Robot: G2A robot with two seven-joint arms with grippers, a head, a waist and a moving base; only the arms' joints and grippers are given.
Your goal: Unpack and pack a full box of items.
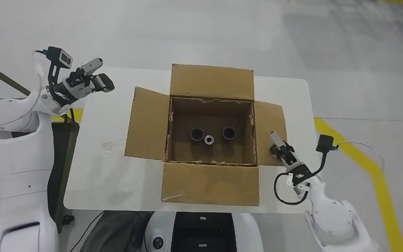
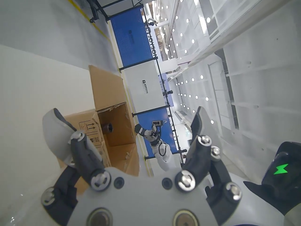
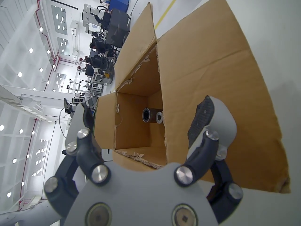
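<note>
The box (image 1: 211, 184) stands open at the centre of the top view on the white table (image 1: 101, 176), with all four flaps folded outward. Three short cylinders stand in a row near the middle of the box floor, openings facing up. The left ring (image 1: 197, 133) and the right ring (image 1: 228, 133) are dark. The sleeve (image 1: 209, 139) sits between them, is smaller and of bright metal, and lies just beside the left ring. The left gripper (image 1: 101, 74) is at the upper left of the top view, over the table's corner. It is well apart from the box's left flap and farther still from the cylinders. In its wrist view the left gripper (image 2: 127, 116) has its fingers (image 2: 55, 128) spread wide with nothing between them. The box lies beyond the fingertips, not touching them. The right gripper (image 1: 280, 143) is right of centre in the top view, above the outer edge of the right flap. It is outside the box cavity and apart from the right ring. In its wrist view the right gripper (image 3: 144, 105) also has its jaws spread wide and holds nothing. The flap passes beneath it, and a dark ring and the sleeve show deep in the box, beyond the fingertips.
</note>
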